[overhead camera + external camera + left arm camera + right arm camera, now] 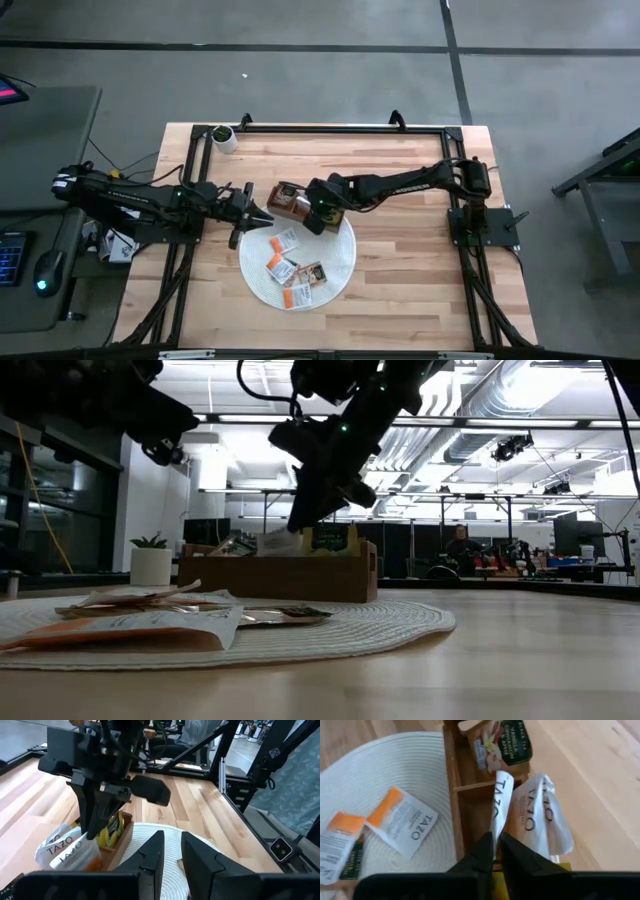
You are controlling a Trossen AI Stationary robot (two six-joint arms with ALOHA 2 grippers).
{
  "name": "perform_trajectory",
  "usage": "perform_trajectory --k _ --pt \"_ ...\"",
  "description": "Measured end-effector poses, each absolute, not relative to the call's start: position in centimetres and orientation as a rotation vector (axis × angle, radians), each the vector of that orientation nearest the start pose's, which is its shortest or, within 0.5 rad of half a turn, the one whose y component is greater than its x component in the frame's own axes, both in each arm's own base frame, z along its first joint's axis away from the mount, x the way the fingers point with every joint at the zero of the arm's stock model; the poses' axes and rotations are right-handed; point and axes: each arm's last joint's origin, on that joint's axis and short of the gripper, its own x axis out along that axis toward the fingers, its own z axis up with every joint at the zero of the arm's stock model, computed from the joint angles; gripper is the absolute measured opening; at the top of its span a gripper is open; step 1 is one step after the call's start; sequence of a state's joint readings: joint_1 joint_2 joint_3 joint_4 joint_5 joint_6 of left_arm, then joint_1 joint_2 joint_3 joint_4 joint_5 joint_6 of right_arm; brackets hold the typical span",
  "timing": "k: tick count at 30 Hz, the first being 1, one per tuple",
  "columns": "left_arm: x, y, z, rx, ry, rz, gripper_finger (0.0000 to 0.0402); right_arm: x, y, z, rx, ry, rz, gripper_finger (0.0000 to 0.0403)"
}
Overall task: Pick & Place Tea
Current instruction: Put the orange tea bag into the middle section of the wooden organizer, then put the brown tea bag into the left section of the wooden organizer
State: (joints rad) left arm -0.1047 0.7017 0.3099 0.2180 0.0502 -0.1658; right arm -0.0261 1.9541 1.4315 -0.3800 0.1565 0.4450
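Right gripper: hanging over the wooden tray, fingers nearly together, pinching the edge of a white tea packet standing upright in the tray's middle compartment.
Left gripper: hovering well above the near edge of the white mat, beside the tray, fingers only a narrow slit apart, gripping nothing.
Tray contents: a second white packet leaning by the pinched one; a green-and-brown packet lying in the next compartment; a yellow packet showing in another.
Mat contents: several orange-and-white packets lying flat and scattered.
Table: a small white pot sitting at a far corner.
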Motion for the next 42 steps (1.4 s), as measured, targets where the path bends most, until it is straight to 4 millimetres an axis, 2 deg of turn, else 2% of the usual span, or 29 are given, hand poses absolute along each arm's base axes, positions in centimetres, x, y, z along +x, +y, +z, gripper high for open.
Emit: perform_trajectory --k 7,12,18,22,25,30,34,36,42 --pt "16.1 -1.8 21.6 -0.173 0.217 -0.136 0.0065 41.9 -1.5 20.7 0.363 0.842 -0.351 0.0113" --pt "16.1 -1.9 21.5 -0.204 0.233 -0.148 0.0065 41.3 -1.6 22.6 0.365 0.794 -0.355 0.0161" --pt "16.5 -2.7 20.9 -0.218 0.287 -0.189 0.0065 39.8 -1.6 25.9 0.393 0.735 -0.357 0.0173" --pt "17.2 -4.0 19.8 -0.199 0.352 -0.217 0.0063 39.0 0.0 26.7 0.381 0.759 -0.315 0.0168" --pt "17.9 -5.2 18.9 -0.185 0.384 -0.228 0.0050 38.7 2.0 26.5 0.356 0.798 -0.281 0.0164" --pt "19.5 -7.0 17.8 -0.176 0.400 -0.275 0.0006 37.9 4.9 25.6 0.348 0.850 -0.313 0.0158" --pt "21.4 -8.3 17.1 -0.152 0.459 -0.280 0.0003 37.1 7.3 24.3 0.378 0.863 -0.330 0.0156" --pt "22.5 -8.9 16.8 -0.127 0.485 -0.287 0.0001 36.5 8.2 23.0 0.418 0.873 -0.334 0.0156" --pt "26.2 -10.5 16.0 0.016 0.590 -0.288 0.0001 35.4 10.6 20.5 0.545 0.838 -0.334 0.0156"
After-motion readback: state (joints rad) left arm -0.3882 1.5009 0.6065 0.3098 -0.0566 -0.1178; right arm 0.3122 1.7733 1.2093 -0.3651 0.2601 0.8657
